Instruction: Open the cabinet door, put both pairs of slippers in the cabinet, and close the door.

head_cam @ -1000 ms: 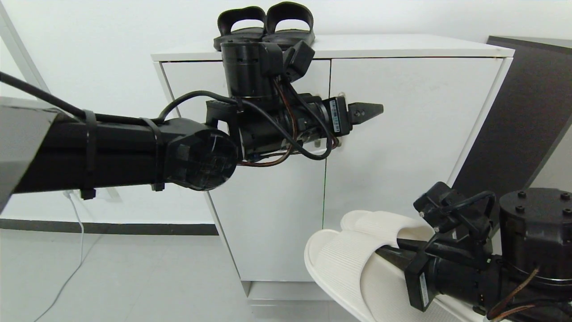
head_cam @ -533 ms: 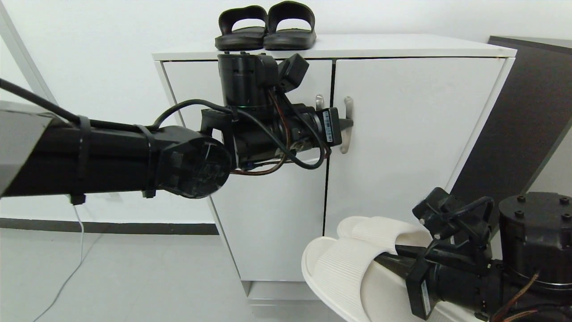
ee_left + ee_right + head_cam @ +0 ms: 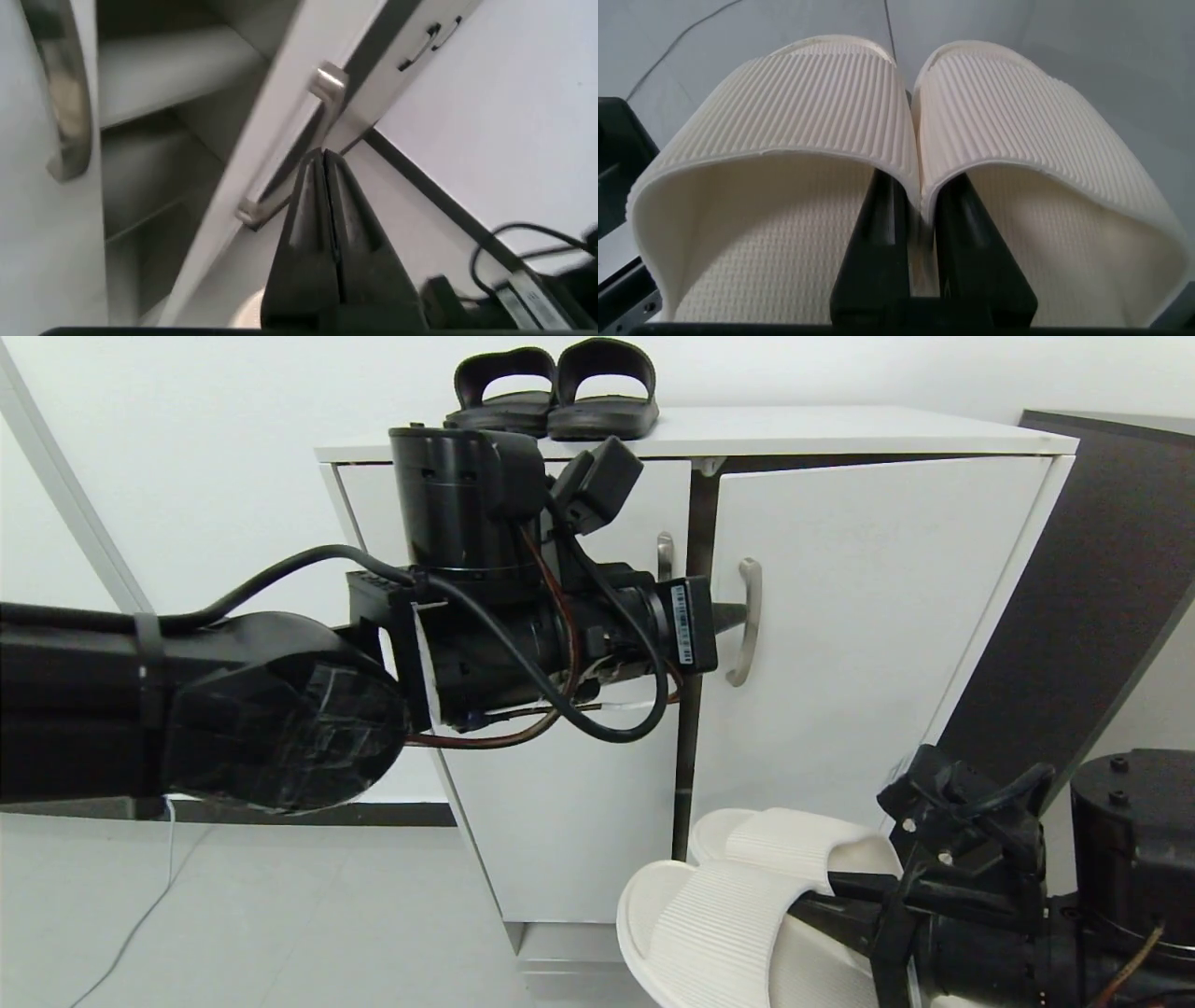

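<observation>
Two black slippers (image 3: 553, 392) sat side by side on top of the cabinet (image 3: 840, 429), near its left front corner. My left end effector (image 3: 733, 613), fingers pressed tight together, met the handle (image 3: 747, 644) of the right door (image 3: 868, 616) with its tip; that door stood slightly ajar. Lower right, before the cabinet's foot, my right end effector (image 3: 920, 196) pinched the white slippers (image 3: 738, 905) by their adjoining straps, holding them side by side.

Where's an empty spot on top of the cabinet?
The cabinet top is bare from the black slippers across to its right edge. Crowded at left: the slippers sit there, with the left gripper just below at the door handle.
</observation>
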Controlling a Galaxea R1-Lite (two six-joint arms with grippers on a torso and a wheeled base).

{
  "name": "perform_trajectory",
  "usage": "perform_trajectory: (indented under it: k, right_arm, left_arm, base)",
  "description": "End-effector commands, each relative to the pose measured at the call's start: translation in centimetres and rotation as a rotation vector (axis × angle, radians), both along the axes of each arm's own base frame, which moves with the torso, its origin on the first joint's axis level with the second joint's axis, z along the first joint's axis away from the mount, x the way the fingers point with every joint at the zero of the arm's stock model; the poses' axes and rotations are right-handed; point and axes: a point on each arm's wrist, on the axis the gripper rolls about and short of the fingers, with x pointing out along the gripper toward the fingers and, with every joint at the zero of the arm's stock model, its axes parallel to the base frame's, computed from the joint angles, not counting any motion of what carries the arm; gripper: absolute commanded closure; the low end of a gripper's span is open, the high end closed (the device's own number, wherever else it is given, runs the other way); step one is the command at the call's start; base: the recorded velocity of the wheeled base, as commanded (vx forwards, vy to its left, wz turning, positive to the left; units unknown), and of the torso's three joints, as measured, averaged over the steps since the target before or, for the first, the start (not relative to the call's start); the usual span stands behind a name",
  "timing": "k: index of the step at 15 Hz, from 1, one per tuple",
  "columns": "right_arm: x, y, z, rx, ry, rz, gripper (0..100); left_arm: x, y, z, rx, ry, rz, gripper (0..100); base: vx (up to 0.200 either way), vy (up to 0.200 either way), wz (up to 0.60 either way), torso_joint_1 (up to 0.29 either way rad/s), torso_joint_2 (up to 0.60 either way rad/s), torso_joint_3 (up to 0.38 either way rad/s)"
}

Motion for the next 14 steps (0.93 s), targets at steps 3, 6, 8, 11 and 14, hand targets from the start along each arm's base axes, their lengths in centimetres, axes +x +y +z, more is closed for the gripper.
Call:
perform_trajectory:
  k: [3,6,8,11,14]
  right_arm:
    - [-0.5,0.2,0.1,0.005,-0.002,0.027,100]
    - [-0.5,0.2,0.1,0.007,-0.002,0.03,100]
    - [-0.6,0.3,0.0,0.002,0.0,0.032,100]
    - [-0.7,0.3,-0.1,-0.001,0.003,0.038,100]
    - [-0.9,0.3,-0.3,-0.014,0.002,0.049,100]
  left_arm:
    - [-1.1,2.7,1.8,-0.037,-0.025,0.045,100]
    - [0.2,3.1,1.2,-0.041,0.006,0.076,100]
    - [1.9,2.3,1.0,-0.066,0.024,0.086,100]
    - [4.2,0.7,0.3,-0.113,-0.027,0.085,100]
    - [5.9,-0.6,-0.5,-0.122,-0.038,0.085,100]
  base:
    - [0.0,0.0,0.0,0.0,0.0,0.0]
    - [0.0,0.0,0.0,0.0,0.0,0.0]
    - [0.0,0.0,0.0,0.0,0.0,0.0]
    - [0.0,0.0,0.0,0.0,0.0,0.0]
    - [0.0,0.0,0.0,0.0,0.0,0.0]
